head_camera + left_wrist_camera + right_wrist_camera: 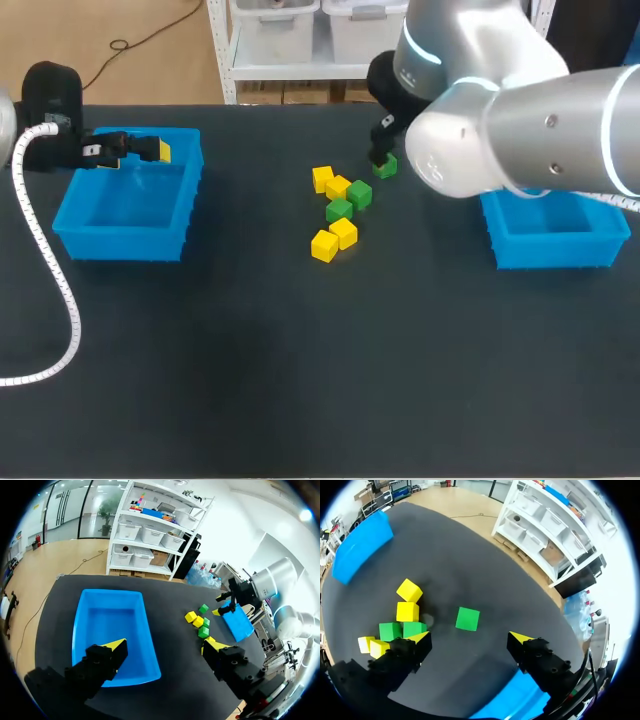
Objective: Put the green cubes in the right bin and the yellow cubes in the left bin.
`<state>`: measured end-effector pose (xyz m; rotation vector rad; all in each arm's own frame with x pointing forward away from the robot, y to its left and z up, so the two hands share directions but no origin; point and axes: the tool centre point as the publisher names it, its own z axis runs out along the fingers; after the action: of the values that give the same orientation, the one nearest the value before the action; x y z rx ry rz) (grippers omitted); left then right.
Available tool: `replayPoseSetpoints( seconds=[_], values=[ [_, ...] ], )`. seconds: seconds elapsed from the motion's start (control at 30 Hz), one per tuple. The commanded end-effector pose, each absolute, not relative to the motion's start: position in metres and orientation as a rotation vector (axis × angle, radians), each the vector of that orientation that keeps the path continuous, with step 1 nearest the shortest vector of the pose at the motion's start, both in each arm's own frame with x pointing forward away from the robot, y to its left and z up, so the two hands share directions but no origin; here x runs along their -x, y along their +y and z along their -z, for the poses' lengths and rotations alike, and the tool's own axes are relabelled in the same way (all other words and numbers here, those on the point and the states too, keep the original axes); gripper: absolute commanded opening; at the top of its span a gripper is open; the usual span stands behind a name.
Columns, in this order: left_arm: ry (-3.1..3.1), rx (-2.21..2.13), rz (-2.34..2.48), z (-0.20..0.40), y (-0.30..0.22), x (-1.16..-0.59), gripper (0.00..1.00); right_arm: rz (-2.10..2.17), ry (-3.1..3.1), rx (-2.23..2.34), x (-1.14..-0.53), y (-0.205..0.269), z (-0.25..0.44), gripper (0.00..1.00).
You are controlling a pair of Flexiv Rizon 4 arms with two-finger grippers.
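Several yellow and green cubes lie clustered at mid-table (pixel 340 210). One green cube (pixel 385 167) sits apart, right of the cluster. My right gripper (pixel 381 150) hangs open just above it. In the right wrist view this green cube (pixel 468 618) lies just ahead of the right gripper (pixel 470 638), in line with the gap between its fingers and untouched. The cluster (pixel 402 622) is off to one side. My left gripper (pixel 150 150) is open above the back of the left bin (pixel 70 215), holding nothing. In the left wrist view the left gripper (pixel 164 648) looks down on the left bin (pixel 82 615).
The right blue bin (pixel 555 245) stands at the table's right, partly hidden by my right arm (pixel 520 120). It also shows as the right bin (pixel 237 622) beyond the cubes (pixel 200 622), and as the right bin (pixel 517 700) under the right wrist. A white cable (pixel 45 260) trails along the left.
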<state>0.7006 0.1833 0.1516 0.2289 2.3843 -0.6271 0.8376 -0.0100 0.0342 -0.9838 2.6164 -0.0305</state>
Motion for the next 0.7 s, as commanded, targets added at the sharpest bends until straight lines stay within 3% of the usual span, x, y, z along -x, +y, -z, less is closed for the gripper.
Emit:
replayPoseSetpoints(
  seconds=[0.03, 0.7],
  values=[
    [2.377, -0.231, 0.634, -0.15, 0.184, -0.7, 1.0, 0.034, 2.634, 1.0, -0.845, -0.003, -0.027, 1.0],
    [2.377, -0.231, 0.634, -0.15, 0.184, -0.7, 1.0, 0.015, 2.525, 0.975, -0.836, -0.004, -0.054, 1.0]
  ],
)
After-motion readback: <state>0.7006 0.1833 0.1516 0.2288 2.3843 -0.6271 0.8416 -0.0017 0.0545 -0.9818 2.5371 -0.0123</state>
